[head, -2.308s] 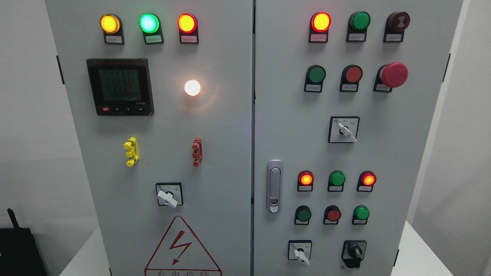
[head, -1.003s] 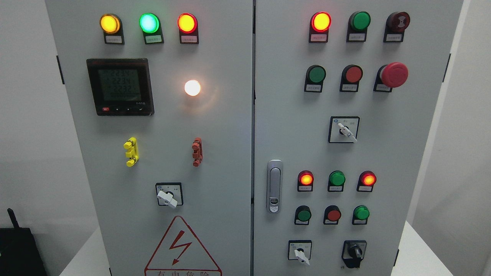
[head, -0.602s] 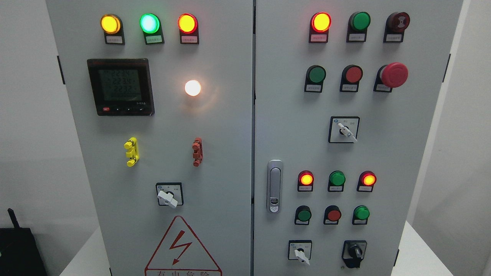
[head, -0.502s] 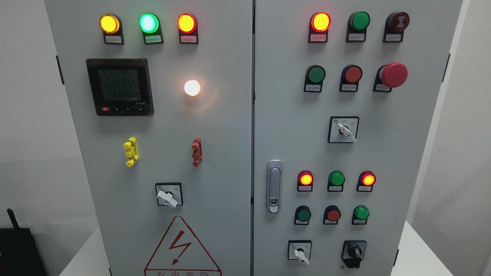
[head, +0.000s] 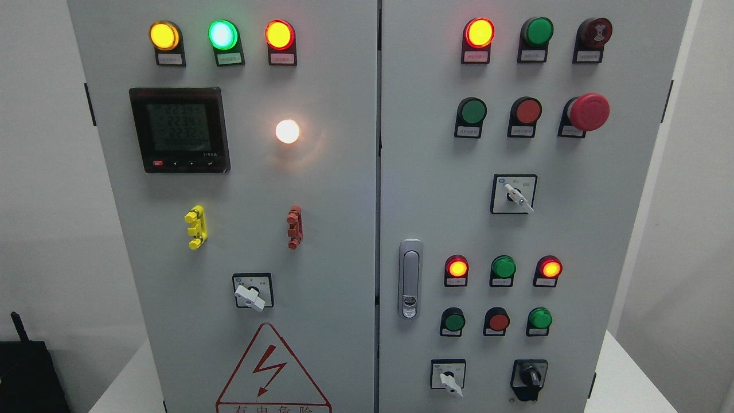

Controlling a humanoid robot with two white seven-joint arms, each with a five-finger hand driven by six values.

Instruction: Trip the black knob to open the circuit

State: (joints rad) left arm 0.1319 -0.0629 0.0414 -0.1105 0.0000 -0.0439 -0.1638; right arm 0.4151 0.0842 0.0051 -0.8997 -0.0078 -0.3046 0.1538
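Nothing has moved since earlier: black knob at cabinet lower right untouched, neither hand in view so finger state unknown, whole trip left

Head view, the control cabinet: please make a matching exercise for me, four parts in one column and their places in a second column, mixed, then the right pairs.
Things:
1. black knob
2. red mushroom button
3. digital meter
4. silver door handle

Places:
A. upper left of the left door
B. bottom right of the right door
C. left edge of the right door, below the middle
D. upper right of the right door

Pairs: 1-B, 2-D, 3-A, 4-C
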